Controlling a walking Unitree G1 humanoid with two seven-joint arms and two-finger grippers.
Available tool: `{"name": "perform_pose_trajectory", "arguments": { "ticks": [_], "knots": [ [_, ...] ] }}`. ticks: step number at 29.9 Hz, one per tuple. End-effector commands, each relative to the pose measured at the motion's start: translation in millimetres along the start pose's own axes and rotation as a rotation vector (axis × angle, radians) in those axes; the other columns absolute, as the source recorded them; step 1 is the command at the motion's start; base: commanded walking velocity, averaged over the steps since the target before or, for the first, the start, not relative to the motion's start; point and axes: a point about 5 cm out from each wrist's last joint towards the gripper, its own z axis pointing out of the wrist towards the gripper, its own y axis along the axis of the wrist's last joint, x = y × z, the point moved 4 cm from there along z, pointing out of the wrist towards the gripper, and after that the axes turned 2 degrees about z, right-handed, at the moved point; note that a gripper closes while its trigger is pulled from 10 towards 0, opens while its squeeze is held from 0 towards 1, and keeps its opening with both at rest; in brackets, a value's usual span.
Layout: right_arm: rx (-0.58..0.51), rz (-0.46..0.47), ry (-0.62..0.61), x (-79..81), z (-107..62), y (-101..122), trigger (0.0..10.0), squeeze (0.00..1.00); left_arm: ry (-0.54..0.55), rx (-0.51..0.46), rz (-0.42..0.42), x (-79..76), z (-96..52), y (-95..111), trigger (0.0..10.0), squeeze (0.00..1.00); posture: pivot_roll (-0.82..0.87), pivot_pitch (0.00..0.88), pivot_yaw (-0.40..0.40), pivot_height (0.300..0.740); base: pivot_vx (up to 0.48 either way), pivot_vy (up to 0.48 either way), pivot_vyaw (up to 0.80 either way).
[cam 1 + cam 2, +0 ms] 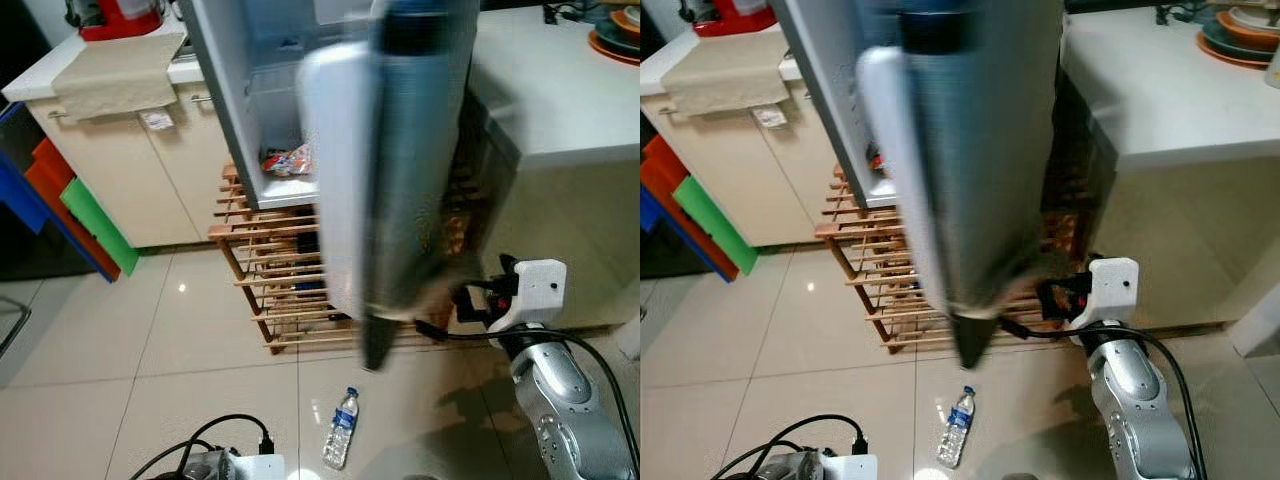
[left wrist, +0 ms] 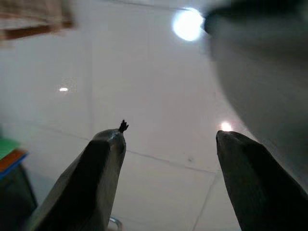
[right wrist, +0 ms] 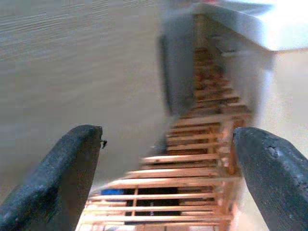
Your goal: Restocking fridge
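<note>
Clear water bottle (image 1: 341,428) blue label, wooden rack (image 1: 270,285), green board (image 1: 97,224)

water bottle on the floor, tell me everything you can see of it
The water bottle is small, clear plastic, with a blue cap and a blue-and-white label round its middle. It lies on its side on the pale glossy floor tiles, cap pointing toward the wooden slatted rack and the open fridge door, though apart from both. Nothing touches it but the floor. Whether it holds water is too small to tell. It lies between the robot's two arms, nearer the robot than the rack.
</note>
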Motion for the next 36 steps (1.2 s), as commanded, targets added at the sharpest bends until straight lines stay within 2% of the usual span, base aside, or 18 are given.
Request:
{"name": "perform_pose_trajectory", "arguments": {
  "ticks": [1, 5, 7, 8, 9, 10, 12, 13, 14, 15, 16, 17, 18, 19, 20, 23, 28, 36],
  "knots": [
    [0.004, 0.039, -0.036, -8.7, 2.3, 2.3, 10.0, 0.0, 0.11, -0.064, -0.106, 24.6, -2.8, 21.5, 10.0, 0.0, -0.2, 0.0, 0.113, 0.74, 0.0, 0.0, 0.0],
    [0.008, 0.039, -0.012, -2.9, 3.6, 2.5, 10.0, 0.0, 0.191, -0.129, -0.078, 40.4, -7.0, 49.0, 10.0, 0.0, -0.2, 0.0, 0.115, 0.74, 0.0, 0.0, 0.0],
    [0.009, 0.037, -0.031, -2.8, 4.2, 0.2, 10.0, 0.0, 0.213, -0.229, -0.203, 48.5, -12.2, 76.7, 10.0, 0.0, -0.2, 0.0, 0.117, 0.74, 0.0, 0.0, 0.0],
    [0.009, 0.031, -0.053, -4.8, 4.2, -1.0, 10.0, 0.0, 0.209, -0.289, -0.313, 52.6, -15.7, 91.5, 10.0, 0.0, -0.2, 0.0, 0.116, 0.74, 0.0, 0.0, 0.0],
    [0.007, 0.001, -0.104, -11.0, 4.1, -1.8, 10.0, 0.0, 0.197, -0.365, -0.447, 58.2, -21.0, 109.7, 10.0, 0.0, -0.2, 0.0, 0.118, 0.74, 0.0, 0.0, 0.0],
    [0.01, -0.039, -0.171, -19.7, 3.7, -3.1, 10.0, 0.0, 0.195, -0.441, -0.541, 65.5, -27.7, 127.3, 10.0, 0.0, -0.2, 0.0, 0.118, 0.74, 0.0, 0.0, 0.0],
    [0.006, -0.065, -0.284, -35.4, 0.8, -3.8, 10.0, 0.0, 0.233, -0.588, -0.641, 85.2, -45.0, 159.2, 10.0, 0.0, -0.2, 0.0, 0.122, 0.74, 0.0, 0.0, 0.0],
    [-0.007, -0.085, -0.337, -42.7, -2.1, -1.9, 10.0, 0.0, 0.252, -0.728, -0.73, 102.1, -63.3, 184.5, 10.0, 0.0, -0.2, 0.0, 0.123, 0.74, 0.0, 0.0, 0.0],
    [-0.011, -0.091, -0.346, -43.6, -2.9, -1.5, 10.0, 0.0, 0.301, -0.856, -0.815, 146.9, -79.2, 157.2, 10.0, 0.0, -0.2, 0.0, 0.126, 0.74, 0.0, 0.0, 0.0],
    [-0.011, -0.091, -0.346, -43.6, -2.9, -1.5, 10.0, 0.0, 0.301, -0.856, -0.815, 146.9, -79.2, 157.2, 10.0, 0.0, -0.2, 0.0, 0.126, 0.74, 0.0, 0.0, 0.0],
    [-0.013, -0.102, -0.355, -44.1, -3.8, -1.6, 10.0, 0.0, 0.359, -0.982, -0.854, 183.5, -102.6, 135.1, 10.0, 0.0, -0.2, 0.0, 0.128, 0.74, 0.0, 0.0, 0.0],
    [-0.013, -0.109, -0.361, -44.2, -4.8, -2.0, 10.0, 0.0, 0.413, -1.084, -0.855, 208.5, -126.2, 120.4, 10.0, 0.0, -0.2, 0.0, 0.128, 0.74, 0.0, 0.0, 0.0],
    [-0.013, -0.109, -0.361, -44.2, -4.8, -2.0, 10.0, 0.0, 0.413, -1.084, -0.855, 208.5, -126.2, 120.4, 10.0, 0.0, -0.2, 0.0, 0.128, 0.74, 0.0, 0.0, 0.0],
    [-0.011, -0.114, -0.362, -43.7, -5.6, -3.4, 10.0, 0.0, 0.444, -1.164, -0.847, 223.5, -146.1, 115.1, 10.0, 0.0, -0.2, 0.0, 0.129, 0.74, 0.0, 0.0, 0.0],
    [0.0, -0.124, -0.367, -42.3, -7.2, -7.8, 10.0, 0.0, 0.472, -1.241, -0.826, 232.2, -164.5, 120.5, 10.0, 0.0, -0.2, 0.0, 0.132, 0.74, 0.0, 0.0, 0.0],
    [0.004, -0.104, -0.403, -45.5, -10.8, -11.6, 10.0, 0.0, 0.479, -1.262, -0.872, 237.3, -168.4, 119.8, 10.0, 0.0, -0.2, 0.0, 0.133, 0.74, 0.0, 0.0, -0.78],
    [0.004, -0.109, -0.426, -46.6, -12.5, -14.6, 10.0, 0.0, 0.472, -1.293, -0.85, 234.6, -172.4, 120.1, 10.0, 0.0, -0.2, 0.0, 0.134, 0.74, 0.0, 0.0, -0.75],
    [-0.003, -0.126, -0.421, -45.2, -11.0, -14.9, 10.0, 0.0, 0.446, -1.323, -0.708, 218.9, -179.6, 133.9, 10.0, 0.0, -0.2, 0.0, 0.128, 0.74, 0.0, 0.0, -0.74]
  ]
}}
